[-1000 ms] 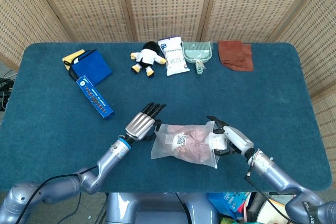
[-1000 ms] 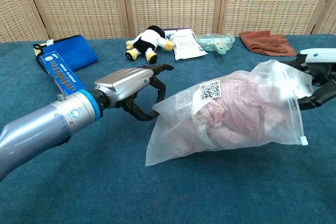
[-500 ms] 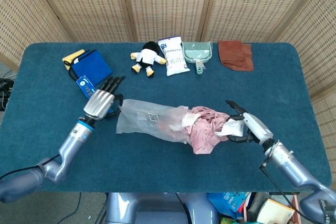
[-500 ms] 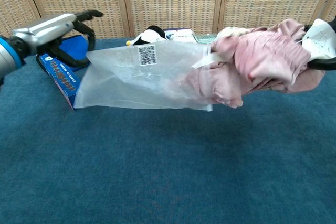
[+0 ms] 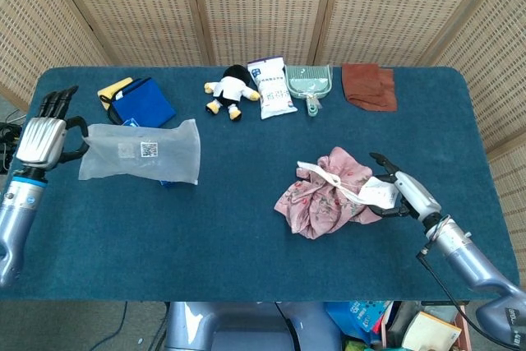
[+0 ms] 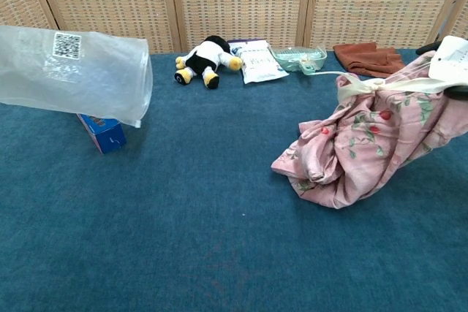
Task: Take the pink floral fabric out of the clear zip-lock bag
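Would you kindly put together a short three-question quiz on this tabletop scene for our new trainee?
1. True or false: the pink floral fabric is out of the clear zip-lock bag.
2. Which hand holds the bag: A) left hand B) right hand?
3. Fill in: next to the snack packet, on its left in the head view, lies a plush ____.

Key: 1 true; 2 A; 3 toy.

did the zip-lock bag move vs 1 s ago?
Yes. The clear zip-lock bag, held by the left hand, has swung left, from table centre to in front of the blue pouch, leaving the pink floral fabric behind.
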